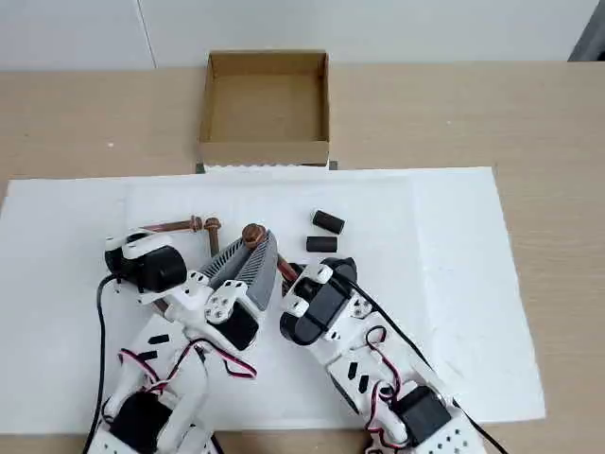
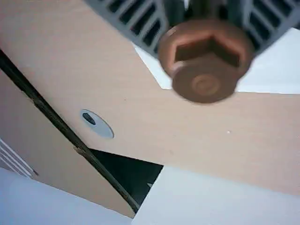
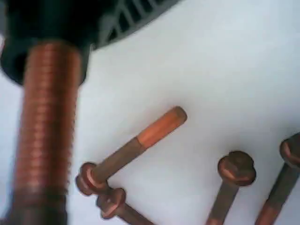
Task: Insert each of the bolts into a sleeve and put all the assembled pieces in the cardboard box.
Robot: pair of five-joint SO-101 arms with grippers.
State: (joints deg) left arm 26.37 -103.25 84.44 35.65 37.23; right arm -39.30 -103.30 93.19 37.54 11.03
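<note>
The left jaws [image 1: 252,242] are clamped on a bolt [image 2: 206,61] just behind its head. Its shaft runs toward the right jaws [image 1: 301,277]; those are shut. A black sleeve [image 3: 42,33] appears to ring the thread. If the arms pull out of line, the sleeve could jam or the bolt could twist free and fall among the loose bolts [image 3: 136,145] under the jaws. The box [image 1: 265,151] sits well beyond them.

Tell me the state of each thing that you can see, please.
cardboard box: open, empty.
left gripper: shut on held bolt.
held bolt: end inside the held sleeve.
right gripper: shut on held sleeve.
loose sleeves: lying on paper, empty.
loose bolts: lying flat, without sleeves.
</note>
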